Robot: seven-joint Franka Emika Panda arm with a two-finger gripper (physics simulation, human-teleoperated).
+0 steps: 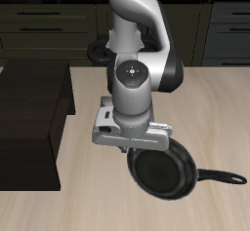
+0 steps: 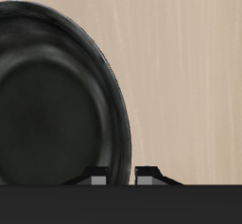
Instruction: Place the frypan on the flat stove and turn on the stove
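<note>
I have the tool (image 1: 137, 149) at the rim of the frypan (image 1: 164, 171), and the wrist view shows how: one fingertip (image 2: 97, 176) sits just inside the pan's raised edge, the other just outside it, with the rim between them. The jaws look closed on that rim, and I judge the grip to be on the pan rather than around it.

The pan hangs just below the tool, its bowl tipped a little, over bare counter (image 1: 98, 201). From the exterior view I cannot tell for certain whether it has cleared the wood or rests on it. Its long handle (image 1: 223, 177) points away from the tool, sideways along the counter, on the far side of the bowl from my grip.

The relation that matters next is where the flat stove (image 1: 100, 52) lies: behind the tool, toward the arm's base, hidden by the arm, with no part of it showing. In my judgement the carry must therefore run back from here, with the handle trailing out to the side. The dark cabinet block (image 1: 34, 123) stands beside the tool, opposite the handle, and is not the target.
</note>
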